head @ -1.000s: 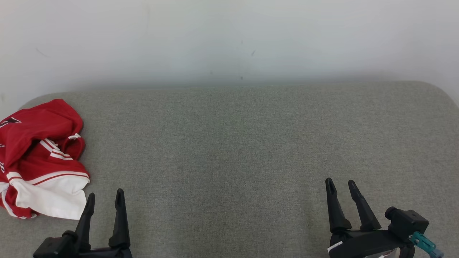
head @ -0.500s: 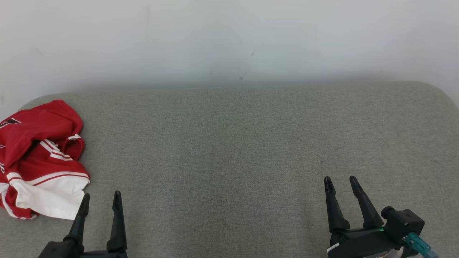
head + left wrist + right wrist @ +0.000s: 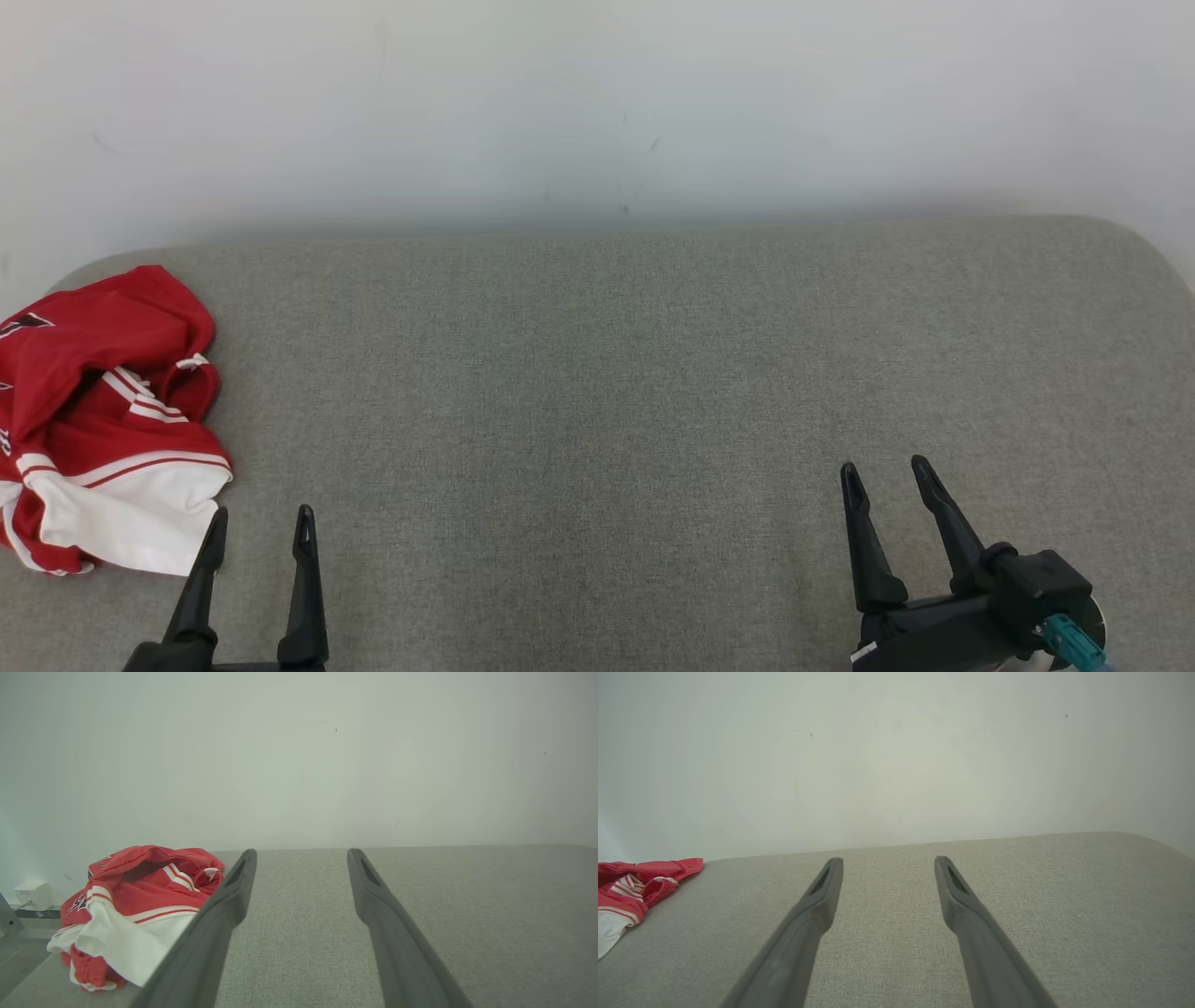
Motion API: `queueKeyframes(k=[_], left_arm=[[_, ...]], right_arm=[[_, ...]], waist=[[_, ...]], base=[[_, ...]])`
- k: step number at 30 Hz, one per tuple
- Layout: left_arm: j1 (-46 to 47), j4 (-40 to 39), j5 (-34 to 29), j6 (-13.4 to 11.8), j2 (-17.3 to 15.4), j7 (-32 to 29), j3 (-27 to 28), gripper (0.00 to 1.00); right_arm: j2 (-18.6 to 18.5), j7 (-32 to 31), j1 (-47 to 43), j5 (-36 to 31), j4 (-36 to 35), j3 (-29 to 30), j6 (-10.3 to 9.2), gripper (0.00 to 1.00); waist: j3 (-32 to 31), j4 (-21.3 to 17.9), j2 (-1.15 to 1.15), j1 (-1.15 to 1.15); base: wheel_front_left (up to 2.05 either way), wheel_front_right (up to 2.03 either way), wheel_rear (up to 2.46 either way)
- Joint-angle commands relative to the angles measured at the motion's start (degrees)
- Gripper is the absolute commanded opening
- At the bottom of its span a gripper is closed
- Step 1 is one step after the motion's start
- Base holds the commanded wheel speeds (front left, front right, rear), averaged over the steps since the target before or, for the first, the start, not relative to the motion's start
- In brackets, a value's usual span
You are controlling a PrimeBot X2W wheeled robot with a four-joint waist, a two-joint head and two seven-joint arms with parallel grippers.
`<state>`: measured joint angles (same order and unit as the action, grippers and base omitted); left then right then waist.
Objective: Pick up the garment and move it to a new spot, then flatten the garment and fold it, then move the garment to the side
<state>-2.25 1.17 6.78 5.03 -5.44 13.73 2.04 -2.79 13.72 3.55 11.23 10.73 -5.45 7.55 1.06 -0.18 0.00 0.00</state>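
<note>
Nothing looks done yet. Our red and white garment (image 3: pixel 103 420) lies crumpled at the left end of the grey cushion (image 3: pixel 597 401). Our left gripper (image 3: pixel 261 515) sits just beside it, fingers spread, and our right gripper (image 3: pixel 884 467) is spread too. Both hold nothing. Lifting, flattening, folding and moving are all left

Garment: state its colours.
Garment is red with white stripes and a white panel; head view shows it best.

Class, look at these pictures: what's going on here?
A robot faces a grey padded surface. A crumpled red and white garment lies at the left end, untouched. The left hand, open, hovers just beside its white edge; the right hand, open, hangs far off on the right. Nothing is gripped yet.
</note>
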Motion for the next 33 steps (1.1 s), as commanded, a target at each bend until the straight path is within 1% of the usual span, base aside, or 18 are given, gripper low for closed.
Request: queueKeyframes(k=[1,7,11,21,33], left_arm=[[-0.3,-0.4,-1.0,-0.1,-0.3,0.5,0.1,1.00],[-1.4,-0.5,-3.3,0.4,-0.3,1.2,0.5,1.00],[-1.6,-0.2,-3.7,0.6,-0.2,1.6,0.8,1.00],[-2.4,0.8,-1.9,1.4,-0.3,1.5,1.5,1.00],[-1.9,2.8,-1.2,0.6,-0.2,1.5,2.9,1.00]], right_arm=[[-0.2,0.6,-0.2,-1.0,-0.1,0.0,-0.11,1.00],[-0.2,1.2,-0.6,-3.5,0.2,0.1,-0.11,1.00],[-0.2,1.6,-0.8,-4.4,0.3,0.1,-0.12,1.00],[-0.2,1.5,-1.3,-2.9,0.7,0.4,-0.12,1.00],[-0.2,0.9,-1.1,-1.6,1.4,0.9,-0.12,1.00]], waist=[[0.0,0.0,0.00,0.00],[-0.4,-0.1,0.00,0.00],[-0.6,-0.1,0.00,0.00],[-1.1,-0.1,0.00,0.00],[-1.1,-0.1,0.00,0.00]], base=[[0.00,0.00,0.00],[0.00,0.00,0.00],[0.00,0.00,0.00],[0.00,0.00,0.00],[0.00,0.00,0.00]])
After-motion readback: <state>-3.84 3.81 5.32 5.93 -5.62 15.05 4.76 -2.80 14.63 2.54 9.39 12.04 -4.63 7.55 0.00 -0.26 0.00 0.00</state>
